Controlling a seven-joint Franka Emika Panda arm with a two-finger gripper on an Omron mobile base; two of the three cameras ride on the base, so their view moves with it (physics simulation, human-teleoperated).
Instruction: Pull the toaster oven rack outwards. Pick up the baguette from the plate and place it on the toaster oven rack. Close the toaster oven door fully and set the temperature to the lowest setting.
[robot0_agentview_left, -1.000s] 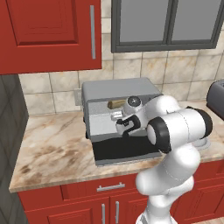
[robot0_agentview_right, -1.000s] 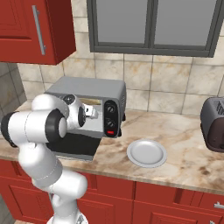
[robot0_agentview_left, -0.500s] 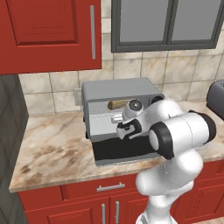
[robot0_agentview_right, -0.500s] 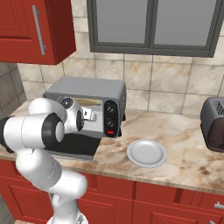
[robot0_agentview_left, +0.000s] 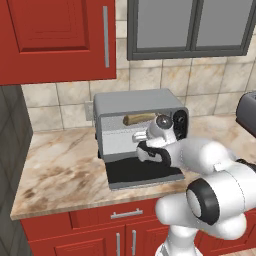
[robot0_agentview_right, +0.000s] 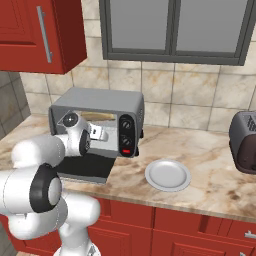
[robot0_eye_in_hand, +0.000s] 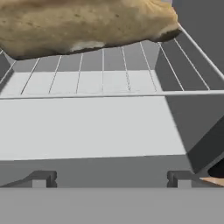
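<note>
- My claw (robot0_eye_in_hand: 109, 178), jaws spread wide and holding nothing, hangs at the mouth of the toaster oven (robot0_agentview_left: 137, 107), its two dark tips low in the hand view.
- The toaster oven door (robot0_agentview_left: 142, 172) lies folded down flat toward the worktop's (robot0_agentview_left: 60, 170) front edge, beneath my wrist.
- Just beyond the tips, the toaster oven rack (robot0_eye_in_hand: 105, 81) spans the oven's grey interior.
- The baguette (robot0_eye_in_hand: 83, 24), golden-brown, lies lengthwise on the rack's far part, well clear of my tips; the left base view shows it inside the oven cavity.
- In the right base view, the plate (robot0_agentview_right: 168, 175) sits bare on the worktop just right of the oven, near the front edge.
- A dark toaster (robot0_agentview_right: 244, 142) stands by the worktop's right edge.
</note>
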